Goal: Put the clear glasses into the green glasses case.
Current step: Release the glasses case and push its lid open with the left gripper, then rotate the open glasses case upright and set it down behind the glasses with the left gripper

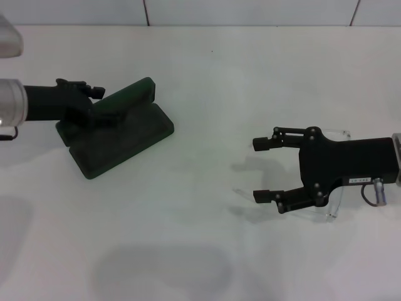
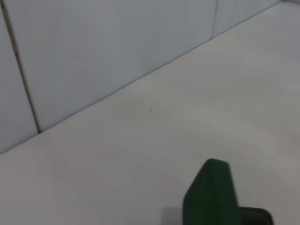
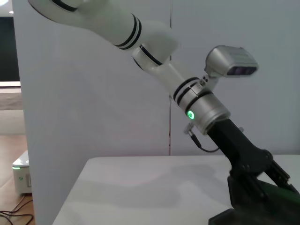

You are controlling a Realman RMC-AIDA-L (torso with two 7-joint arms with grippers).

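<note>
White table (image 1: 207, 81) fills the head view, with a pale tiled wall (image 1: 250, 11) along its far edge.

1. Left of the case: the left arm reaches in from the left edge. The left gripper (image 1: 84, 103) is at the case's left end, on or against the raised lid. Its fingers merge with the dark case, so the jaw state cannot be told.
2. Landmark: the case (image 1: 122, 135) lies on the left half of the table. It is open, base flat on the surface, lid tilted up along the far side. In the left wrist view only a green corner of the case (image 2: 211, 192) shows, against table and wall.
3. Right of the case, well apart: the right gripper (image 1: 262, 169) points toward the case. Its jaws are spread wide and hold nothing.
4. Glasses (image 1: 335, 204): these lie on the table under and around the right gripper, well right of the case. Clear edges show near the lower finger and beyond the upper one. Contact with the fingers cannot be confirmed.
5. Right wrist view: the left arm (image 3: 154, 51) descends to the left gripper (image 3: 255, 176) at the case (image 3: 276, 201).
</note>
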